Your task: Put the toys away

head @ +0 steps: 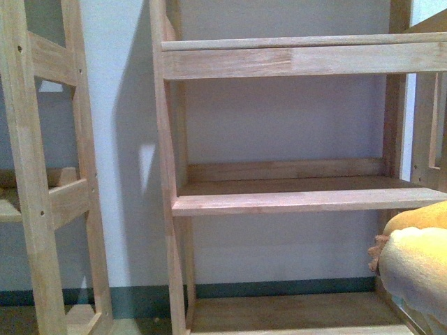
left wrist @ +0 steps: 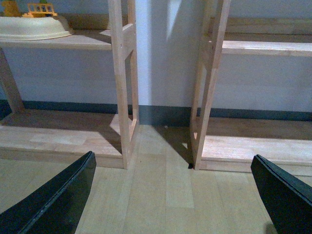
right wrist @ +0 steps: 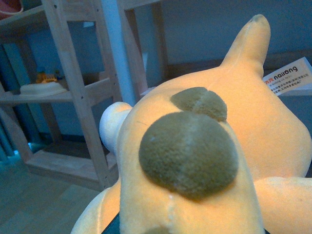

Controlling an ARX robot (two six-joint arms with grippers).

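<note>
1. Pale wall and wooden shelving fill your front view, with one shelf unit dead ahead and a second shelf frame beside it.
2. Your left gripper stands wide open. Its two black fingers sit far apart, and nothing lies between them or touches them.
3. Just beyond those open jaws you see bare wooden floor, and past it the strip of wall between the two units' uprights.
4. Further out from the left jaws, a cream dish rests on a shelf with a small yellow toy on it, well apart from the fingers.
5. The plush toy crowds your right wrist view, pressed close to the camera. It is orange-yellow, with two olive-brown patches and a paper tag behind it.
6. Your right gripper is beneath the plush, and its jaws clamp the toy.
7. From the front, the plush toy shows at the lower right edge, near the shelf unit's right side and below its middle board.
</note>
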